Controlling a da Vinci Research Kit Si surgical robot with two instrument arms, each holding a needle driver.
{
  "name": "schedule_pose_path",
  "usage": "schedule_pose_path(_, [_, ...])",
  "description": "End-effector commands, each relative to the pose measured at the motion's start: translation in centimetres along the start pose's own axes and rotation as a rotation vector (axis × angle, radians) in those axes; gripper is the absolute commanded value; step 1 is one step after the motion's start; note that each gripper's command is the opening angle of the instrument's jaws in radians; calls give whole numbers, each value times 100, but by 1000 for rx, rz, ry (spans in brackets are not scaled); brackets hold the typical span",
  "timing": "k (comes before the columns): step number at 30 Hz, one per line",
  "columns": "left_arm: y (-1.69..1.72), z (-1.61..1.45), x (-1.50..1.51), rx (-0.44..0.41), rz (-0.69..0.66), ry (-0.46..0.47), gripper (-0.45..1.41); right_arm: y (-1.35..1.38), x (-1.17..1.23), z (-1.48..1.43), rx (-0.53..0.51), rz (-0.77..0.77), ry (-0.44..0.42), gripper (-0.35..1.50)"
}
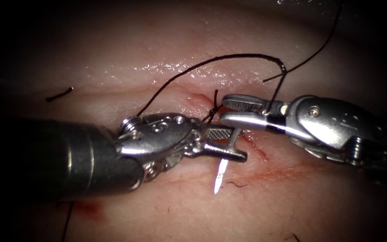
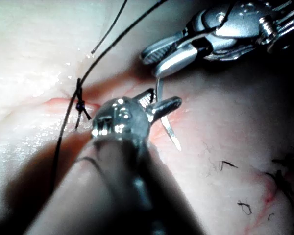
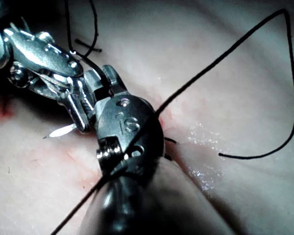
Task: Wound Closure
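Observation:
The curved needle (image 1: 220, 177) (image 2: 172, 134) hangs over the tissue (image 1: 292, 201) just left of the cut (image 1: 254, 148), with its bright tip pointing down and free of the tissue. My right tool (image 1: 223, 110) (image 2: 150, 63) is shut on the needle near its tail. My left tool (image 1: 242, 144) (image 2: 165, 98) is open, its jaws standing apart on either side of the needle's middle. Black thread (image 1: 229, 56) arcs from beside the left tool over to the right tool's jaws. A tied knot (image 1: 212, 110) (image 2: 79, 104) sits on the cut between the tools. The needle tip (image 3: 61, 130) also shows in the right wrist view.
A cut end of thread (image 1: 59, 94) lies on the tissue at the far left. Red fluid (image 1: 88, 207) stains the tissue under the left shaft. A second strand of thread (image 1: 319, 47) runs off towards the upper right. Short dark fibres (image 1: 236, 183) lie near the needle tip.

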Motion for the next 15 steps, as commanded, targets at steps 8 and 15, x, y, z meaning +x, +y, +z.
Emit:
schedule_pose_path(8, [-5, -2, 3, -66, -64, 47, -45, 0, -1, 11, 0, -17, 2, -35])
schedule_pose_path(15, [-6, -3, 10, -83, -64, 121, -45, 0, 2, 21, -51, -16, 4, 71])
